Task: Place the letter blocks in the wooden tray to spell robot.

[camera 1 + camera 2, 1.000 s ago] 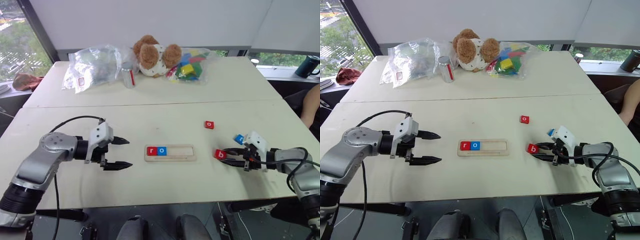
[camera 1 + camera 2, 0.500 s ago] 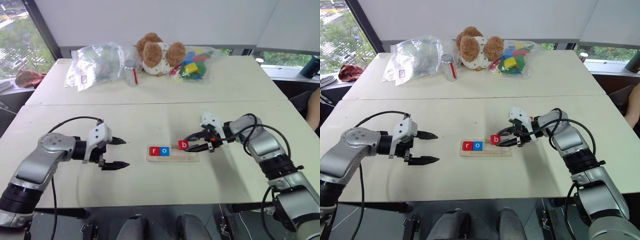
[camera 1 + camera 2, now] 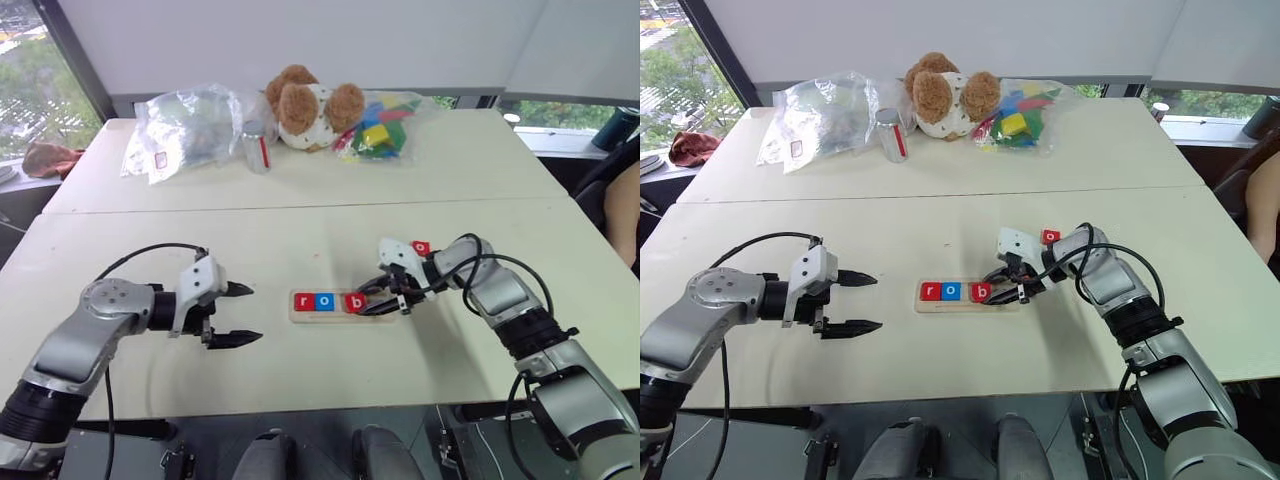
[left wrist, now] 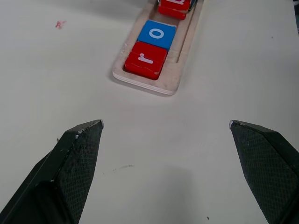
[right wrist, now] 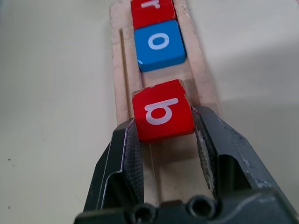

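The wooden tray (image 3: 378, 313) lies mid-table. Its slot holds a red "r" block (image 3: 303, 301) and a blue "o" block (image 3: 324, 301) side by side at the left end. My right gripper (image 3: 362, 303) is shut on a red "b" block (image 5: 162, 115), which it holds tilted over the slot with a small gap to the "o" (image 5: 159, 44). Another red block (image 3: 421, 247) lies on the table behind my right wrist. My left gripper (image 3: 255, 314) hovers open and empty left of the tray (image 4: 173, 79), pointing at it.
At the table's far side sit a teddy bear (image 3: 305, 105), a clear bag of coloured toy blocks (image 3: 385, 125), a can (image 3: 260, 150) and a clear bag (image 3: 190, 130). A person's arm (image 3: 625, 205) shows at the right edge.
My right gripper has carried the "b" block leftward from the table's right side to the tray and lowered it over the slot. The left gripper has stayed in place.
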